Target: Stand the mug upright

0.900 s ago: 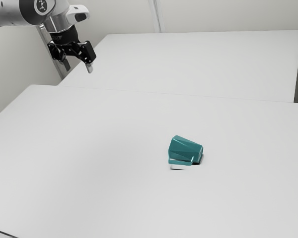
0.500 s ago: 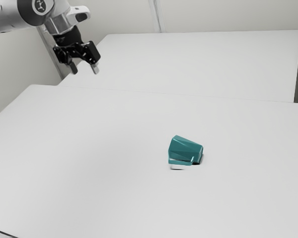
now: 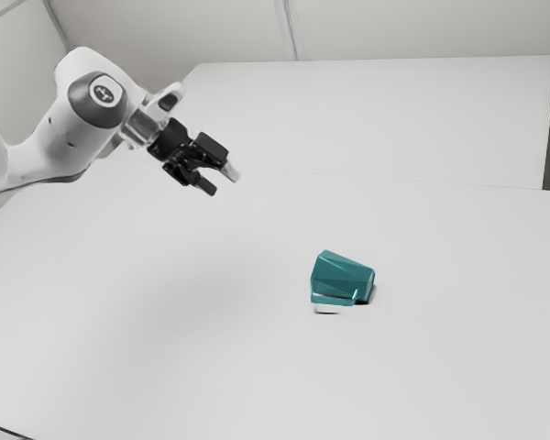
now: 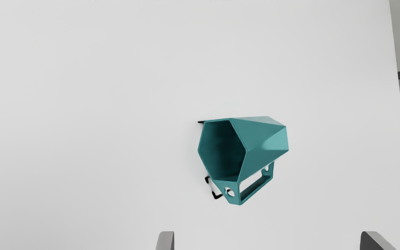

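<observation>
- My black two-finger gripper (image 3: 222, 181) is at the exterior view's left, raised above the white table (image 3: 147, 348) and well apart from the mug. It is empty, its fingers (image 4: 165, 241) spread wide. I judge that height and forward slant give me a clear look at the mug and room to choose a grip, and the wide spread should suit its body or handle.
- Farther to the exterior view's right, the teal, faceted mug (image 3: 341, 277) lies on its side on the table, so it isn't upright. Its flat faces and jutting handle (image 4: 255, 189) probably stop it rolling. It looks glossy and angular, with a six-sided mouth (image 4: 221, 149) facing the exterior view's left, a dark interior, and a body narrowing toward the base.
</observation>
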Action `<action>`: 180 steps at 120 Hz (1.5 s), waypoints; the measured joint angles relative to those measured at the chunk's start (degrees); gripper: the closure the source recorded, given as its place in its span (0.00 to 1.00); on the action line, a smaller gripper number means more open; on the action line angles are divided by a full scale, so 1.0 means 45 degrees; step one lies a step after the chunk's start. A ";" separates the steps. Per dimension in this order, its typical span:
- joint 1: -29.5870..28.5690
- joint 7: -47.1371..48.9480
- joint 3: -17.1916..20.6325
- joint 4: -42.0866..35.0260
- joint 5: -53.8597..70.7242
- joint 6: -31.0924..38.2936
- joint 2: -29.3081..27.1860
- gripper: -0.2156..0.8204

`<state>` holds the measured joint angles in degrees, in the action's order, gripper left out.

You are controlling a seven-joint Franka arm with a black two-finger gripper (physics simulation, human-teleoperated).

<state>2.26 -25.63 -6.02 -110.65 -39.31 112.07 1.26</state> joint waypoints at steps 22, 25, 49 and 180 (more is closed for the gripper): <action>-0.0252 -0.2490 -0.0009 -0.1761 -0.2983 0.1053 0.0165 0.23; -0.0292 -0.2826 -0.0009 -0.1915 -0.3368 0.1141 0.0208 0.23; -0.0349 -0.5226 0.0008 -0.2511 -0.5693 0.1558 0.0945 0.23; 0.1369 -0.5155 0.0233 -0.1609 -0.7208 0.1618 0.3730 0.23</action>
<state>8.42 -48.83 -4.97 -117.89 -71.75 119.35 18.04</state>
